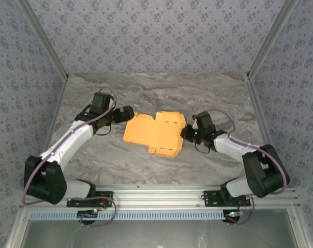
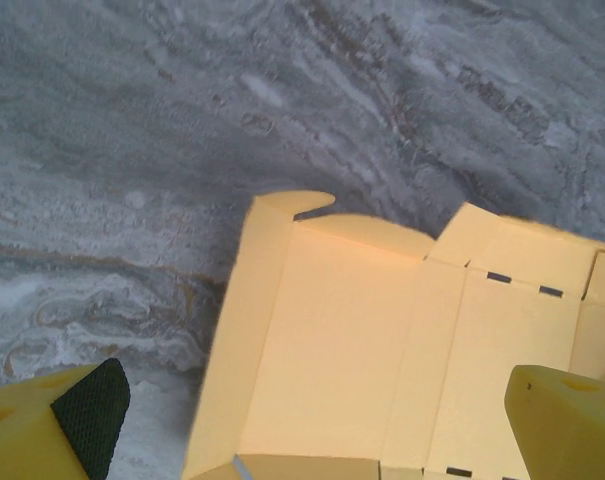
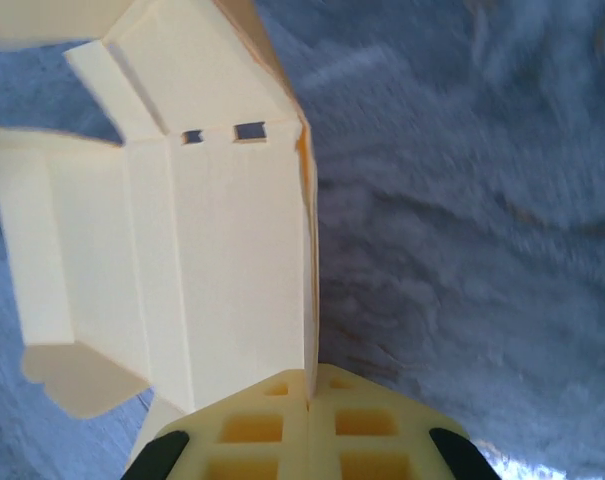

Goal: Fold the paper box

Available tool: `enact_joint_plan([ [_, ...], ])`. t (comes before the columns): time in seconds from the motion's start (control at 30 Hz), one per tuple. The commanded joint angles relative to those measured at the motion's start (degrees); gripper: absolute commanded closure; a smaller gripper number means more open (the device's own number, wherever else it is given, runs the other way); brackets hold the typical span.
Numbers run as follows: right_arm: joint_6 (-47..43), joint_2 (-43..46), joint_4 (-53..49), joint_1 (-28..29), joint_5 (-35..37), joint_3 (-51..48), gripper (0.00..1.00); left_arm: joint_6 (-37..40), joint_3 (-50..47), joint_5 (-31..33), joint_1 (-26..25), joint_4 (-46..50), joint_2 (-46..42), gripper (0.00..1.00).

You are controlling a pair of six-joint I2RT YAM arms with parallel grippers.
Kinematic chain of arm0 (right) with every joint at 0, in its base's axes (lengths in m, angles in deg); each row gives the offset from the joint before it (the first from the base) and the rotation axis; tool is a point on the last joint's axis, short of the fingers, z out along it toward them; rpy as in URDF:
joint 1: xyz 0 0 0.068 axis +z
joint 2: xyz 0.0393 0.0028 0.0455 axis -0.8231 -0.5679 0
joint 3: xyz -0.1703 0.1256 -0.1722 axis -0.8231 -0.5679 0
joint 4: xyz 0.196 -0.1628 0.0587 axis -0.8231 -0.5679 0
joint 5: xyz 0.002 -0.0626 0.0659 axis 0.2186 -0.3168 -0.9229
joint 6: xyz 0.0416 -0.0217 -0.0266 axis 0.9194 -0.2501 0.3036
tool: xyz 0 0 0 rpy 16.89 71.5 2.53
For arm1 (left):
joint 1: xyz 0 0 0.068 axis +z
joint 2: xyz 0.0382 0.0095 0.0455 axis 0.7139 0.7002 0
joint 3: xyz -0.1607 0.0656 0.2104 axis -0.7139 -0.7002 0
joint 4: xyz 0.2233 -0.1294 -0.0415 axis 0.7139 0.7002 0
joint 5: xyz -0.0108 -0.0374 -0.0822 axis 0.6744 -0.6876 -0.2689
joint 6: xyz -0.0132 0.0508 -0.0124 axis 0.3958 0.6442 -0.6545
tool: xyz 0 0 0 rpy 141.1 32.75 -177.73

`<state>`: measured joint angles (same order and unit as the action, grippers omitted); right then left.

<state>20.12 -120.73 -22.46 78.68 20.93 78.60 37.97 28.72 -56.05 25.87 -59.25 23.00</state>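
White shells and black joints on the left arm (image 1: 68,141) and right arm (image 1: 231,144) — purple cables loop alongside. The left hand (image 1: 129,114) has yellow plastic fingers (image 2: 567,420).

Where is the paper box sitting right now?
In the top view the paper box lies in the middle of the table, between the two grippers: the open left gripper is by its left edge, and the right gripper is shut on its right edge.

A grey marbled table (image 1: 146,165) sits between blue-grey patterned walls (image 1: 156,36).
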Motion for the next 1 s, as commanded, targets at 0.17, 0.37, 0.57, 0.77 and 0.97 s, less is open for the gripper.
enact_joint_plan([
  [0.17, -45.41, -1.34, -29.51, 3.48, 4.89, 24.68, 1.00, 6.63, 1.44, -0.45, -0.43, -5.95, -5.10, 0.01],
  [0.37, -59.10, -6.26, -43.66, 3.10, 8.09, 39.23, 0.98, 11.76, -7.30, -3.61, -0.53, -24.18, -4.75, 0.01],
  [0.57, -70.47, -12.57, -50.77, 5.23, 13.92, 46.00, 0.97, 17.09, -14.47, -10.74, -1.96, -41.55, -1.96, 0.01],
  [0.77, -74.85, -19.07, -56.59, 5.89, 17.70, 51.32, 0.97, 28.70, -13.59, -16.13, -6.69, -40.60, 1.70, 0.01],
  [0.97, -76.06, -22.44, -56.96, 7.42, 17.40, 52.79, 0.97, 30.51, -12.88, -15.32, -9.29, -42.16, 7.76, 0.01],
])
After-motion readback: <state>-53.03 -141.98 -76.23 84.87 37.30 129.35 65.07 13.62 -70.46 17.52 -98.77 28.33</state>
